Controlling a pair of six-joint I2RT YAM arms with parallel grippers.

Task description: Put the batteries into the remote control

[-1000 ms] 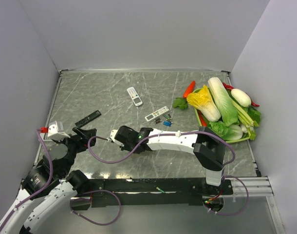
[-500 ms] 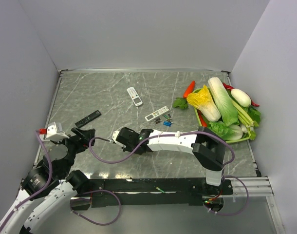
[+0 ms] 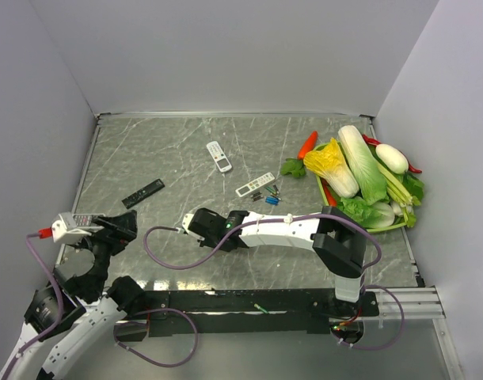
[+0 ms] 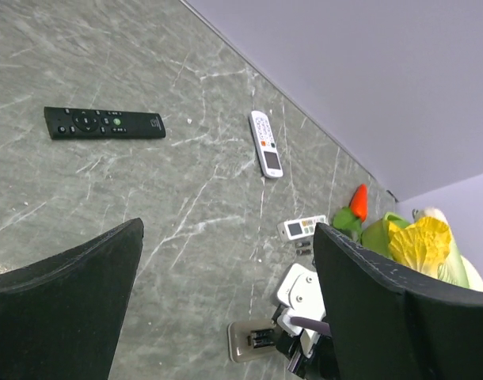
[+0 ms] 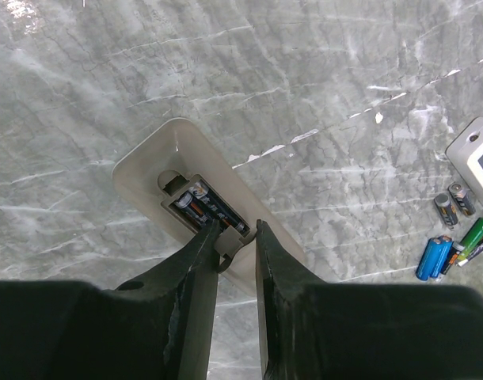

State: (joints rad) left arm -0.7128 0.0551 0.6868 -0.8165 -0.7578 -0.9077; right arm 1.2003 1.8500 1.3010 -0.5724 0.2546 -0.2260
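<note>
The remote control lies back up on the marble table, its bay holding two dark batteries. My right gripper hovers at the bay's near end, shut on a small beige battery cover pinched between its fingers. From above, that gripper hides most of the remote. Loose batteries, blue, green and dark, lie to the right beside a small white remote. My left gripper is open and empty, raised at the near left, apart from the remote control.
A black remote lies at the left and a slim white remote near the middle back. The small white remote sits by the loose batteries. A green tray of cabbages, carrots and radish fills the right side.
My left arm has drawn back toward the near left corner, away from the black remote. The right gripper stays at the remote's bay with hardly any shift.
</note>
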